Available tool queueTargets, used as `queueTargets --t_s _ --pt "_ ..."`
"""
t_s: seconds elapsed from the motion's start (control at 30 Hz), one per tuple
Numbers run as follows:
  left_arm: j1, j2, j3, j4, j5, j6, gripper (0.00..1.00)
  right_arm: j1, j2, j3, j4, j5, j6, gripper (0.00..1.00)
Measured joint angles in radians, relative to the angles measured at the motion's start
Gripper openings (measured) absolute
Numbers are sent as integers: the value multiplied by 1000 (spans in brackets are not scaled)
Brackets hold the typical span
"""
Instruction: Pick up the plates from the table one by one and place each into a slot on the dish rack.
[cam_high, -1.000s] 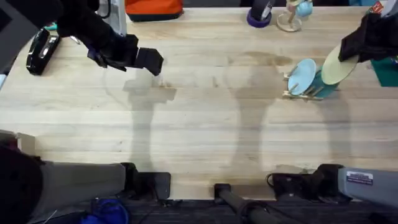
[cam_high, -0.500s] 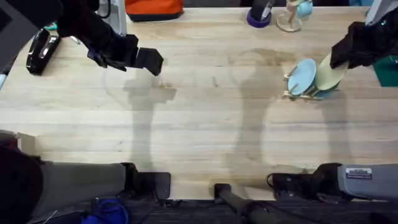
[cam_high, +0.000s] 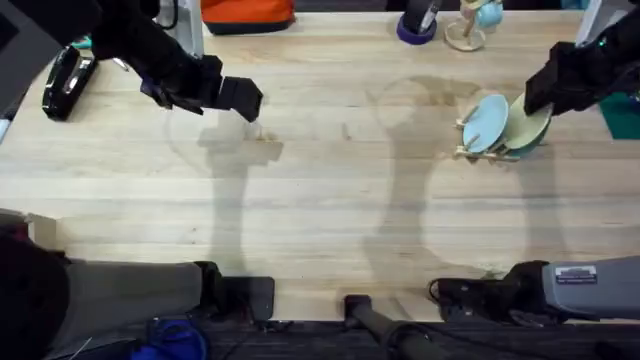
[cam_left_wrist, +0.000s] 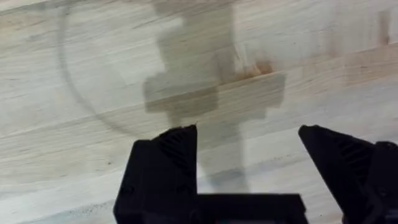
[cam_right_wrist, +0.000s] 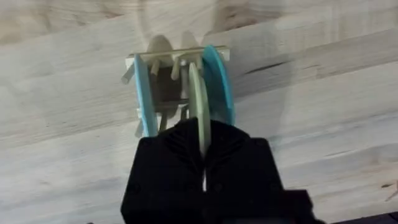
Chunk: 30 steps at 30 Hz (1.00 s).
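The right wrist view shows the right gripper (cam_right_wrist: 202, 149) clamping the cream plate (cam_right_wrist: 197, 99) between two blue plates (cam_right_wrist: 219, 78) in the dish rack (cam_right_wrist: 163, 62) — the left gripper (cam_left_wrist: 249, 149) (over bare table (cam_left_wrist: 93, 74)) gapes, holding nothing.

table (cam_high: 320, 200): pale wood | on it: dish rack (cam_high: 490, 150), possibly a black device (cam_high: 62, 82)

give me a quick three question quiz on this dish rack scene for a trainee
1. True or false: the right hand grips the cream plate by its rim.
2. How many plates stand in the dish rack, counting the light blue plate, the teal plate and the held one?
3. Which is open over bare table: A) left hand B) right hand?

Key: 1 true; 2 three; 3 A
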Motion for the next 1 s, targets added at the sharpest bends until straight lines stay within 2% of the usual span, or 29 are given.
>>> queueTargets --t_s 0.27,0.5,0.7,0.77,0.83,1.0 --pt "0 0 0 0 0 0 994 0 15 0 0 -1 7 35" --pt "0 0 0 0 0 0 994 0 16 0 0 -1 15 193" --pt "0 0 0 0 0 0 995 0 16 0 0 0 15 208" --pt "0 0 0 0 0 0 995 0 16 0 0 -1 17 232" --pt "0 0 0 0 0 0 995 0 16 0 0 -4 26 302" --pt "0 0 0 0 0 0 995 0 16 10 -5 -3 53 319"
